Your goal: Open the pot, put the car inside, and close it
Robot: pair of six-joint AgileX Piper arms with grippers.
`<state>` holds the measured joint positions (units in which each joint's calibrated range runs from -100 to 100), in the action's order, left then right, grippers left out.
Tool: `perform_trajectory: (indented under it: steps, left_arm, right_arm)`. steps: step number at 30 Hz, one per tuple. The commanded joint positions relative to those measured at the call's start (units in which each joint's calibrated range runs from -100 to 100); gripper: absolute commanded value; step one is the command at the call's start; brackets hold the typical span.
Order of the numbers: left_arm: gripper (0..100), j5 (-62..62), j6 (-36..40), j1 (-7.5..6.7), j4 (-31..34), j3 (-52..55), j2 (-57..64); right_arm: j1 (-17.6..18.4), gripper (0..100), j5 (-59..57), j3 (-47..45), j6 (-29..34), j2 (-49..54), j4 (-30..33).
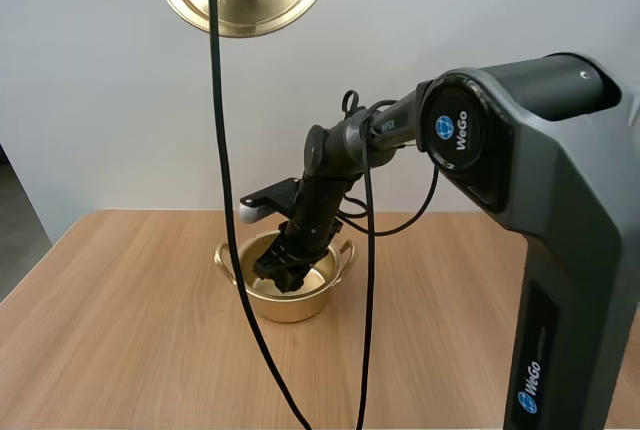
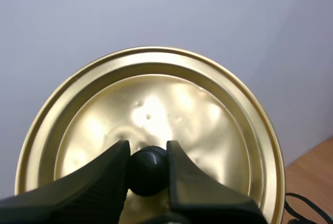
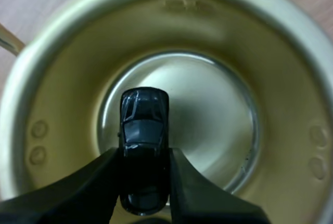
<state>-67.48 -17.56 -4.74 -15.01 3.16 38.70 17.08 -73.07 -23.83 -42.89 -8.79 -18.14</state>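
- Two grippers were loaded: the left gripper (image 2: 147,152) was clamped on the black knob (image 2: 148,174) of the lid (image 2: 156,99), high above the table (image 1: 120,330).
- Over at the pot (image 1: 292,305), the right gripper (image 3: 144,156) pinched the car (image 3: 144,122), roughly level between the walls.
- Risk: released from there, the car could bounce or land on end; a tilted lid might then snag and sit crooked.

the pot (image 1: 291,308) and lid (image 2: 156,99) are glossy gold-toned metal, the car (image 3: 144,125) is shiny black, and the desk (image 1: 120,335) is matt pale wood.
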Motion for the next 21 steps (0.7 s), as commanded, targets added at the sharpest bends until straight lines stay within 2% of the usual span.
perform_trajectory:
  steps: [1, 3, 5, 7, 8, 9, 11, 13, 15, 18, 21]
  left_arm:
    - [0, 0.0, 0.0, 0.01, 0.0, 0.0, 0.0]
    - [0, 0.0, 0.0, 0.01, 0.0, 0.0, 0.0]
    - [0, 0.0, 0.0, 0.01, 0.0, 0.0, 0.0]
    - [0, 0.0, 0.0, 0.01, 0.0, 0.0, 0.0]
    - [0, -0.2, 0.0, 0.01, 0.0, 0.0, 0.0]
    - [0, -0.4, 0.0, 0.01, 0.0, 0.0, 0.0]
    - [0, -0.8, 0.0, 0.01, 0.0, 0.0, 0.0]
    - [0, -0.8, 0.0, 0.01, 0.0, 0.0, 0.0]
    - [0, -1.5, 0.0, 0.01, 0.0, 0.0, 0.0]
    - [0, -4.9, 0.0, 0.01, -0.2, 0.0, -0.6]
    - [0, -8.3, 0.4, 0.01, -0.2, 0.1, -1.8]
  right_arm:
    - [0.0, 0, 0.5, 0.2, 0.0, -1.1, 0.0]
    - [0.0, 0, 0.8, 0.2, 0.0, -1.4, 0.0]
    - [0.0, 32, 1.3, 0.2, 0.0, -1.4, 0.0]
    - [0.0, 78, 2.6, 0.2, 0.1, -1.4, 0.0]
    - [0.0, 89, 3.2, 0.2, 0.2, -1.4, 0.0]
    - [0.0, 91, 3.6, 0.2, 0.6, -1.4, 0.0]
    - [0.0, 79, 3.6, 0.2, 0.7, -1.1, 0.0]
    - [0.0, 62, 3.9, 0.2, 0.7, 0.5, 0.0]
    - [-0.8, 52, 3.8, 0.2, 0.8, 3.0, 0.1]
    - [-3.9, 35, 4.2, 0.2, 2.5, 8.2, 0.8]
    - [-9.1, 1, 4.2, 0.2, 4.2, 13.7, 1.1]
